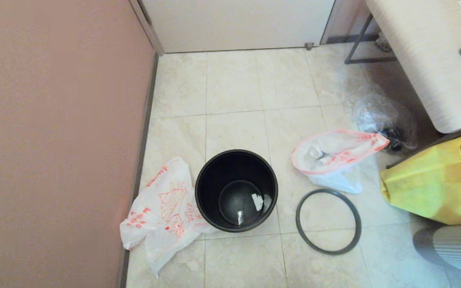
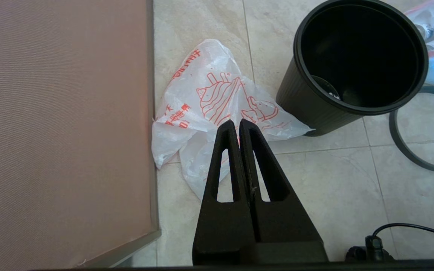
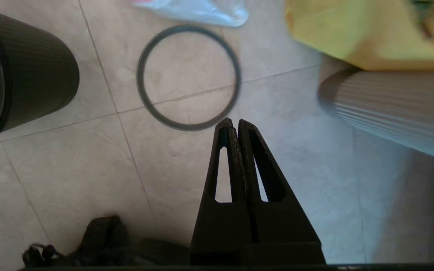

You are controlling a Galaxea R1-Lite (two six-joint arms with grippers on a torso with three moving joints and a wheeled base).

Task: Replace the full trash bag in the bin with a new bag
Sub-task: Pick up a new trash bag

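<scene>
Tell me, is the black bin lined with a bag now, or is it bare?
Bare. The bin stands upright with no bag in it; its rim ring lies on the floor beside it, and the new bag lies crumpled on the floor.

Round black plastic bin; thin dark-grey rim ring; limp white carrier bag with red-orange line drawings; lumpy white see-through bag, pink-red rim band; yellow bag; beige floor tiles.

This looks like a lived-in home corner: beige tiled floor, a pinkish wall with a skirting strip, a closed pale door, a wood-grain tabletop on metal legs, and a yellow bag slumped beside it.
</scene>
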